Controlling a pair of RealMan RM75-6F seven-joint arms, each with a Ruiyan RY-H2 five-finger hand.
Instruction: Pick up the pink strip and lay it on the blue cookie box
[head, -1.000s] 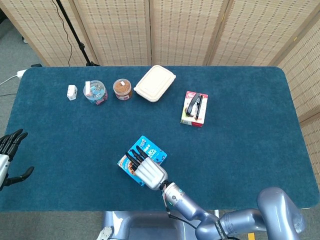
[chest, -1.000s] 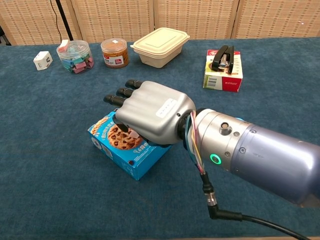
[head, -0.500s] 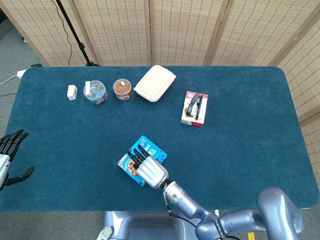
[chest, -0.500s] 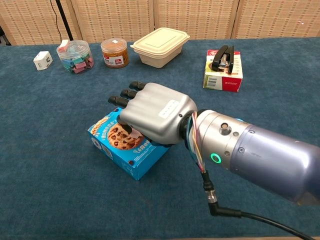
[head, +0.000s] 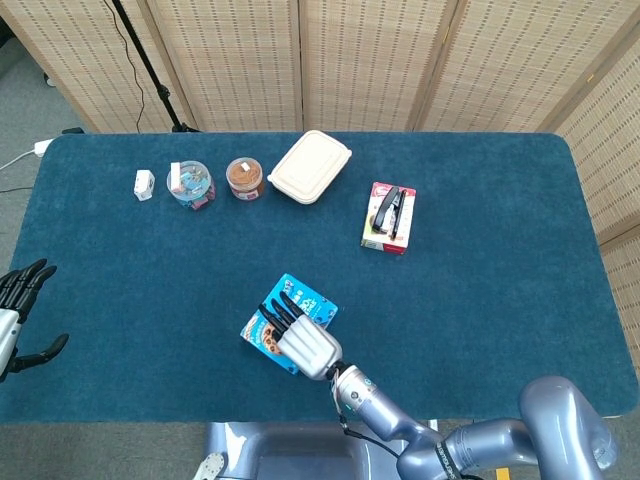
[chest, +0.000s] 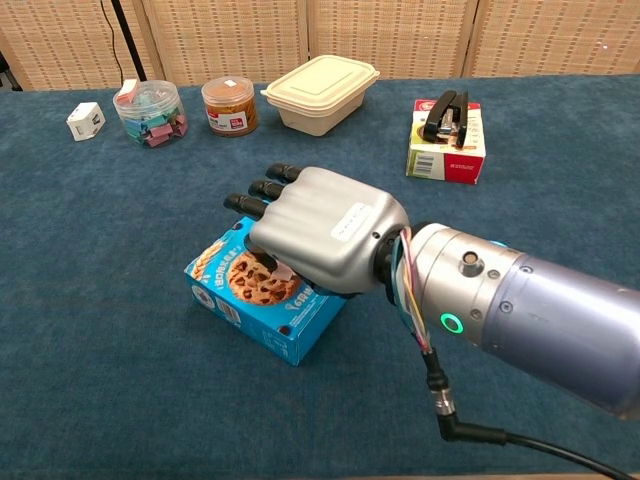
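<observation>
sitting on the bench (head: 480, 300) are one blue cookie box (head: 288, 322), one cream lidded container (head: 310, 166), one brown-filled jar (head: 244, 178), one clear tub of coloured clips (head: 190, 185), one small white cube (head: 144, 184), and one red-and-white box (head: 388, 217) carrying one black stapler (head: 389, 209). two hands are showing: the right hand (head: 305, 345) and the left hand (head: 18, 305).

A flat blue cardboard cookie box (chest: 262, 305) (head: 272, 330), printed with chocolate-chip cookies, is seen lying face-up and skewed near the front edge, partly covered from above. The pink strip cannot be made out.
</observation>
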